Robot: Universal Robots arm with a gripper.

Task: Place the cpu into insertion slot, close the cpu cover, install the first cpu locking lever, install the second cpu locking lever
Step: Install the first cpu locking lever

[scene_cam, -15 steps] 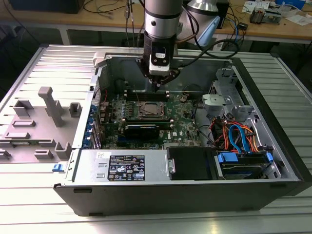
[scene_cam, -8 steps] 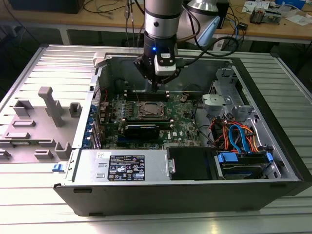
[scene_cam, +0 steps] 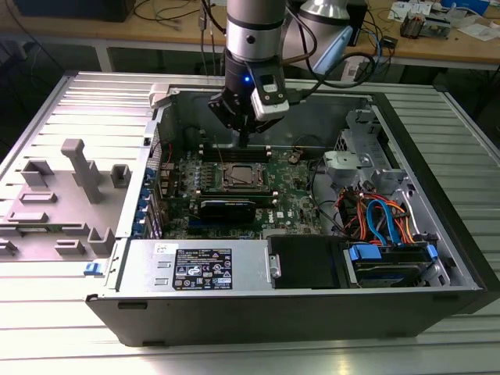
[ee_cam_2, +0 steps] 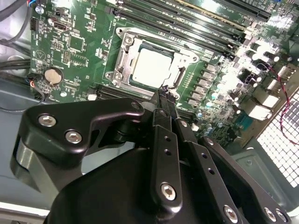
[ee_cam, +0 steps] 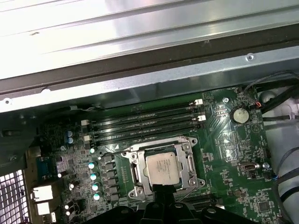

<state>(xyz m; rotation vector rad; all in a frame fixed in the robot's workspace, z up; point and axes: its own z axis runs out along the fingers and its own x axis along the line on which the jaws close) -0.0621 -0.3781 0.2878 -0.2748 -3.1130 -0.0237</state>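
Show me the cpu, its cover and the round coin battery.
cpu [ee_cam: 162, 168]: first wrist view, centre of metal top.
cpu cover [ee_cam: 190, 164]: first wrist view, one side bar.
coin battery [ee_cam: 239, 115]: first wrist view, its face.

Watching remotely, I see even overhead light in the exterior view: the ribbed silver metal table [scene_cam: 461, 156] is bright, and the open black computer case [scene_cam: 312, 312] is shadowed inside. In the second wrist view, glare whitens the square silver-grey cpu [ee_cam_2: 152, 65] and the green circuit board [ee_cam_2: 79, 46]. The black gripper [ee_cam_2: 164, 93] looms dark.
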